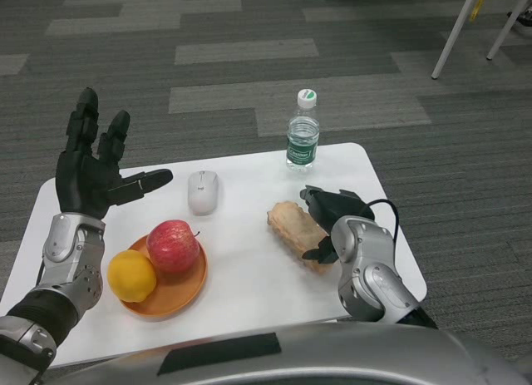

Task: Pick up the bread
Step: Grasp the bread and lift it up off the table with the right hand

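Note:
The bread (pixel 293 224), a long tan loaf, lies on the white table (pixel 249 277) right of centre, pointing toward the near right. My right hand (pixel 329 219) is curled around its right side, with fingers touching the loaf at its far end and near end. The bread still rests on the table. My left hand (pixel 93 163) is raised above the table's left side, palm facing in, fingers spread and holding nothing.
A white computer mouse (pixel 204 192) sits left of the bread. An orange plate (pixel 173 290) at the near left holds a red apple (pixel 173 245) and a yellow lemon (pixel 131 275). A water bottle (pixel 303 132) stands at the far edge. Chair legs (pixel 465 23) stand on the carpet beyond.

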